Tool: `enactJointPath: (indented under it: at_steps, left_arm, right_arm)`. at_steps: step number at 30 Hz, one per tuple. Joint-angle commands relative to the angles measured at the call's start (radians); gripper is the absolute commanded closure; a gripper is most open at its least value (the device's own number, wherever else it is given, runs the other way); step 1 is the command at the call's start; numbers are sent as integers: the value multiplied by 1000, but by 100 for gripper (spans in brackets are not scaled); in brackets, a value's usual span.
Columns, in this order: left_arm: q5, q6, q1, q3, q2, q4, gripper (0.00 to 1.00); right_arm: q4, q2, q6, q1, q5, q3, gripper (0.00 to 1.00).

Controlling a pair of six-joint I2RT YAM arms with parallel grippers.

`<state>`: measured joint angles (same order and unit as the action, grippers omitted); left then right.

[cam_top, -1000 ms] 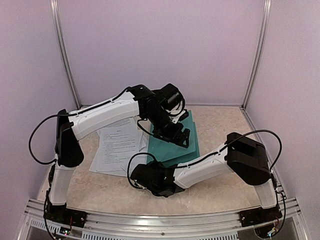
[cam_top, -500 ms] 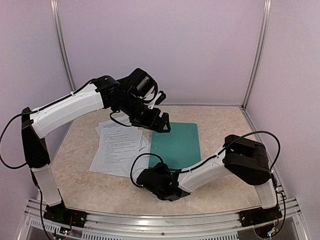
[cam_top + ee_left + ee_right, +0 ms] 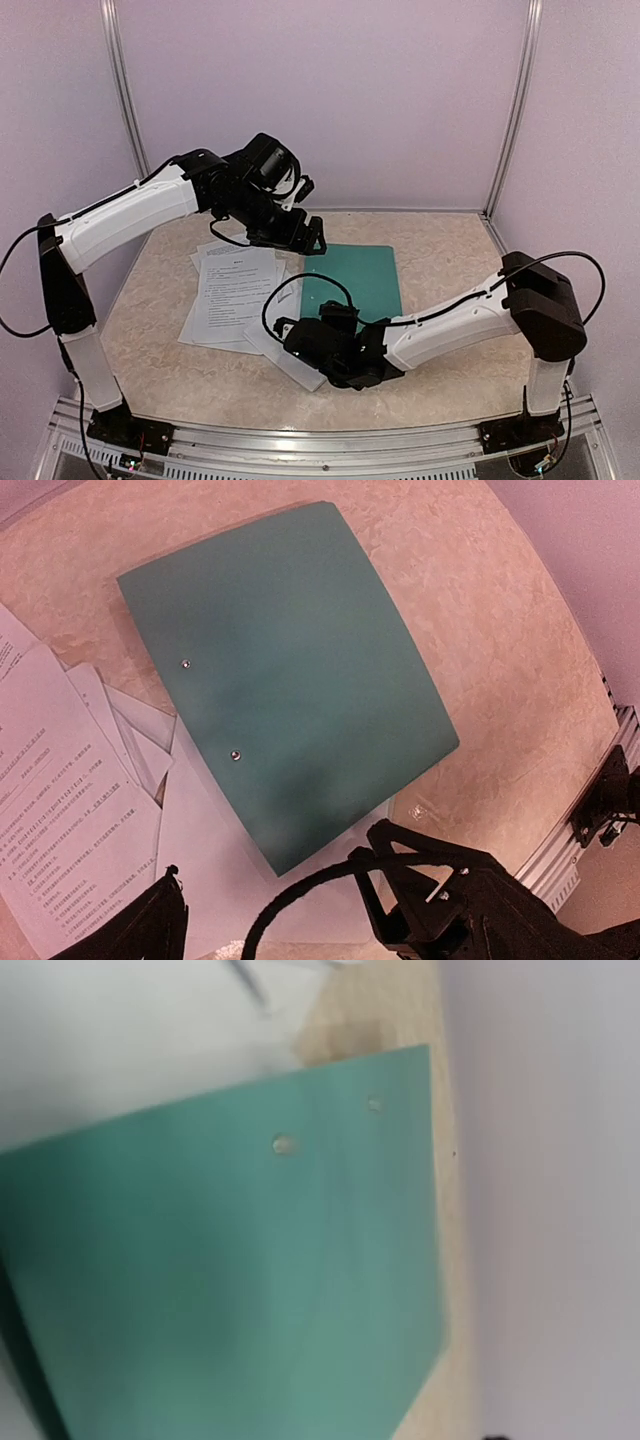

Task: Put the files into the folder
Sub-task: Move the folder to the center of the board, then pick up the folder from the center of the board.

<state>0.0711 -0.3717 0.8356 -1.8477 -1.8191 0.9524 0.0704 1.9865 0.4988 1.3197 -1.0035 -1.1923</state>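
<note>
The left end effector (image 3: pixel 308 238) hangs above the far left corner of the folder (image 3: pixel 355 280) with its fingers apart, and we see nothing between them. In the left wrist view it looks straight down on the folder (image 3: pixel 290 680), clear of it.

The right end effector (image 3: pixel 322 328) sits low over the bench (image 3: pixel 440 250), at the folder's near left corner, with its arm stretched in from the right. Its fingers are apart. From above they merge into the black wrist, and its own camera shows the folder (image 3: pixel 230 1280), blurred, with paper, bench and wall around it. We cannot make out whether it touches the folder or the paper beneath it.

The folder lies closed and flat in the middle of the bench, teal cover up. Two small metal studs (image 3: pixel 185 664) show on the cover along its left edge.

The files (image 3: pixel 235 285) lie outside the folder, just to its left, in a loose fanned pile. The top sheets are printed with black text (image 3: pixel 60 820). The sheets nearest the folder meet its left edge, and we cannot tell whether any are tucked under it. One blank white sheet (image 3: pixel 290 360) runs toward the near side, under the right arm's wrist.
</note>
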Motion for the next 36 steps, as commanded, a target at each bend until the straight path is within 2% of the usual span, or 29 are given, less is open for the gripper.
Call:
enactJointPath:
  at_steps: [1,4,9,14,18,23,28,32,36]
  left_arm:
    - [-1,-21,-16,40,61,-26,6]
    - [4,-32,-26,65,73,-47,6]
    - [3,-73,-27,122,84,-89,6]
    - [22,-194,-28,336,183,-278,8]
    - [15,-238,21,466,222,-384,13]
    - [-146,-50,151,483,160,-401,14]
    - [-150,181,187,520,90,-461,19]
    - [-147,426,219,538,50,-479,20]
    - [-165,561,230,524,-11,-478,20]
  right_arm:
    - [129,-86,-242,18,61,44,31]
    - [176,-115,-329,32,95,77,27]
    - [263,-167,-531,31,56,125,25]
    - [283,-289,-705,-24,62,196,24]
    - [268,-405,-768,-126,153,245,23]
    - [190,-567,-786,-286,327,340,23]
    - [147,-691,-804,-496,518,405,24]
    - [126,-700,-814,-645,686,419,24]
    - [83,-671,-813,-710,787,431,24]
